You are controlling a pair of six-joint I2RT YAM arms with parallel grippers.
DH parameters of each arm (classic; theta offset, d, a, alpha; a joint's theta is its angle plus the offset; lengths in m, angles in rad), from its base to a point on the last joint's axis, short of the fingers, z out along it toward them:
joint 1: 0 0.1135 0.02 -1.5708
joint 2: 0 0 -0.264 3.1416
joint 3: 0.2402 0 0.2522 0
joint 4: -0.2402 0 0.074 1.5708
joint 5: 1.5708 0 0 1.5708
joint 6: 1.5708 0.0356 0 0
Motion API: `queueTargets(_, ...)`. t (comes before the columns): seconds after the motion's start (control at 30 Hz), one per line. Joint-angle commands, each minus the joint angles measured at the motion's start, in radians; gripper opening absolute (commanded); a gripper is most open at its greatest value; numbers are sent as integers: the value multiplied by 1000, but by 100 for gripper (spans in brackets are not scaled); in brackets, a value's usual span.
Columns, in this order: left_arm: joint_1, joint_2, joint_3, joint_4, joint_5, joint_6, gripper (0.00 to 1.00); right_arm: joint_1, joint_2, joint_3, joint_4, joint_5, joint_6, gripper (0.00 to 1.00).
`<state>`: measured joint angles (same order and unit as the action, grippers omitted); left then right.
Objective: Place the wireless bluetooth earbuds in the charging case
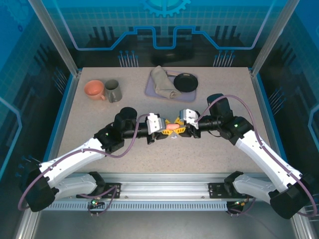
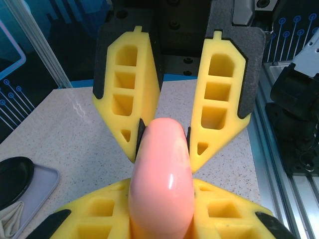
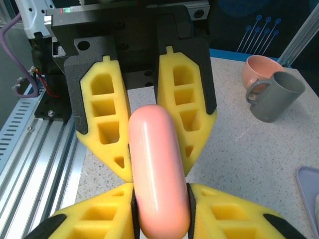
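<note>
Pink case (image 2: 162, 169) pinched endwise between left gripper (image 1: 164, 131), right gripper (image 1: 181, 128); case ends hidden, seam unclear.

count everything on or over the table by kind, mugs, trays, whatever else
mugs: 2, salmon mug and grey mug
lavender tray: 1
folded cloth: 1
black dish: 1
pink charging case: 1
total: 6
</note>
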<state>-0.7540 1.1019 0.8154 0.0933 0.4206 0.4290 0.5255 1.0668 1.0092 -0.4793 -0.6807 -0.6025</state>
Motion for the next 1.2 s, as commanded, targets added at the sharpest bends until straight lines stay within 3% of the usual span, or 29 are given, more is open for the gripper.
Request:
queueTargets(0.0,-5,-21,34,40,13,17,0,22,3,15,-24,-20,14,27)
queueTargets(0.07,-4,-20,31,42,8,17,0,20,0,16,-24,-19,15,25)
queueTargets(0.2,-4,-25,25,42,-8,9,34,15,-11,13,-23,-20,18,24)
queueTargets(0.4,-4,-45,1,41,-33,7,55,-17,-40,2,-30,-20,24,24)
queueTargets(0.73,-5,-160,-83,14,-130,4,69,-84,-55,-41,-79,105,83,25)
queueTargets(1.03,-5,-338,-114,-105,-275,-15,75,-178,71,-35,-123,263,207,26)
queueTargets(1.17,-5,-406,-143,-121,-313,-46,79,-251,148,-19,-130,271,243,26)
